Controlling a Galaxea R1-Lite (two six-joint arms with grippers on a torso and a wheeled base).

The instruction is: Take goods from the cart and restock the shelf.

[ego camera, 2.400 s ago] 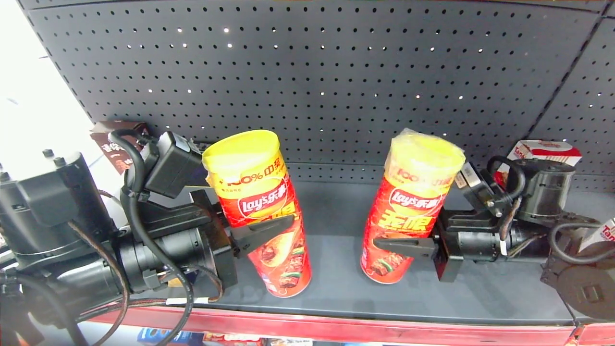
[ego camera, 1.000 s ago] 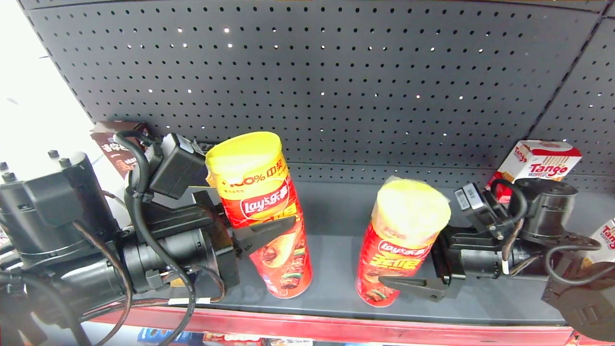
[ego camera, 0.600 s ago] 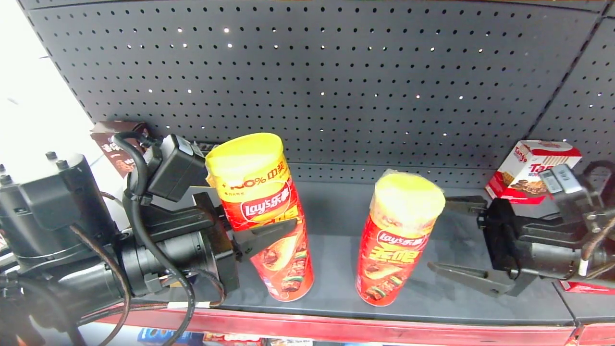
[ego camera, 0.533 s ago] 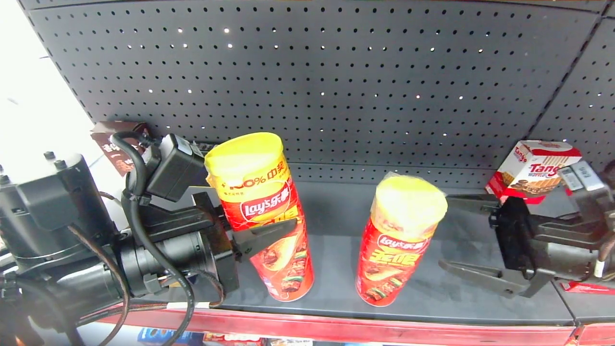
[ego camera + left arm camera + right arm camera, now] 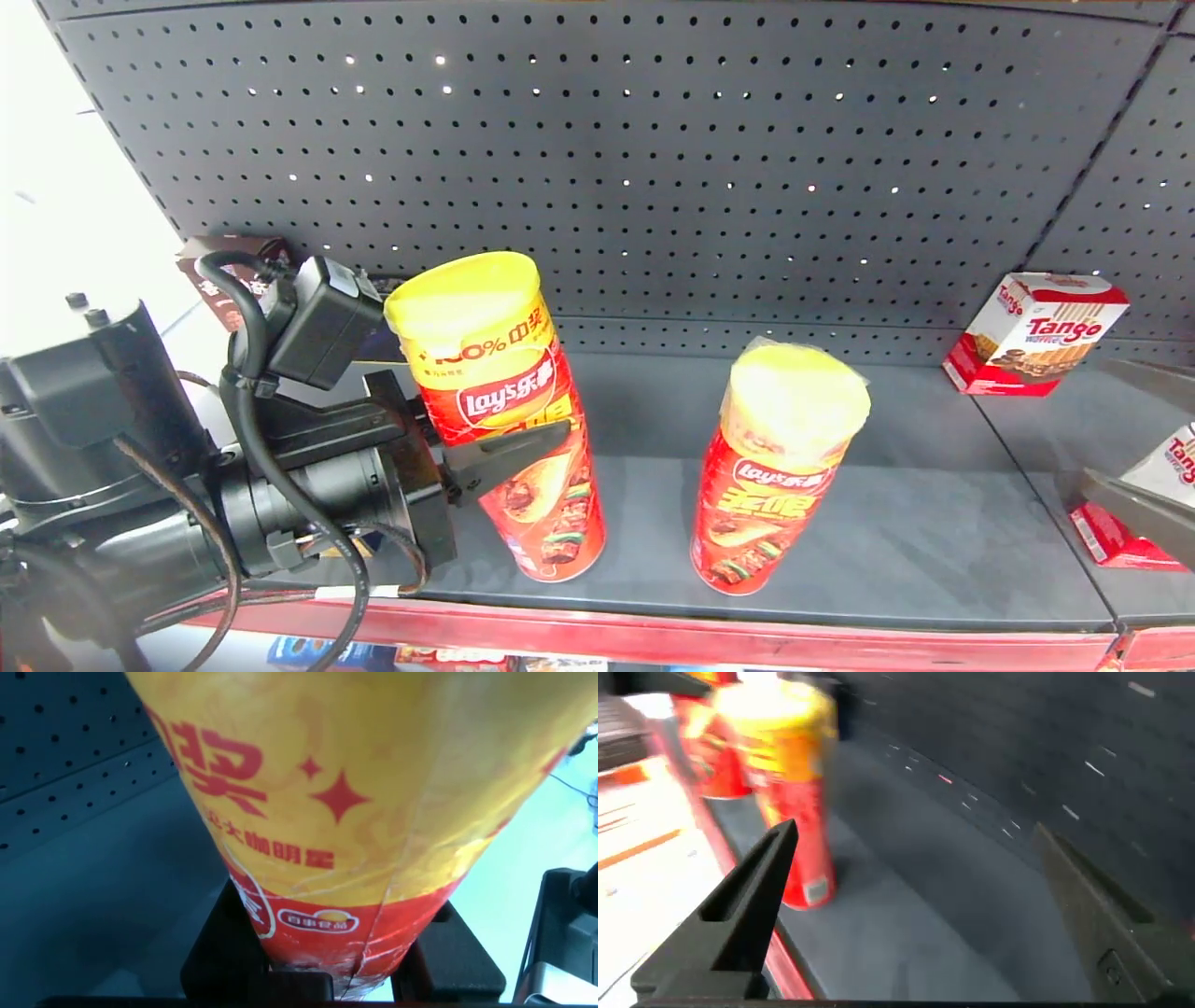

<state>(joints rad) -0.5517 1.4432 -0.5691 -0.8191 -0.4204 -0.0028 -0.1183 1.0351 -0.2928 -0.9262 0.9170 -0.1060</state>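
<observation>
Blur is smearing the right wrist view, so the two chip cans there are reading only as red-and-yellow shapes beyond the right claw [image 5: 913, 835]. Its fingers are standing wide apart and gripping nothing. In the head view those fingers are poking in at the right edge, with the rest of that arm cut off.

The left claw [image 5: 527, 420] is clamping the left can [image 5: 490, 364] around its middle. One finger is lying across the front of the label and the other is hiding behind the can. This can is leaning, its base down near the front of the shelf [image 5: 934, 551]; whether it is resting there or hanging just clear I cannot tell. The right can [image 5: 780, 467] is standing free on the shelf beside it, apart from both claws.

A wafer box [image 5: 1036, 331] is sitting at the back right against the pegboard [image 5: 653, 168]. More red-and-white packaging [image 5: 1106, 546] is showing at the right edge, partly covered by a claw finger, so I cannot tell if it is one box or two. A brown packet [image 5: 224, 245] is peeking out behind the left arm. I am counting two cans, at least two wafer boxes and one brown packet.
</observation>
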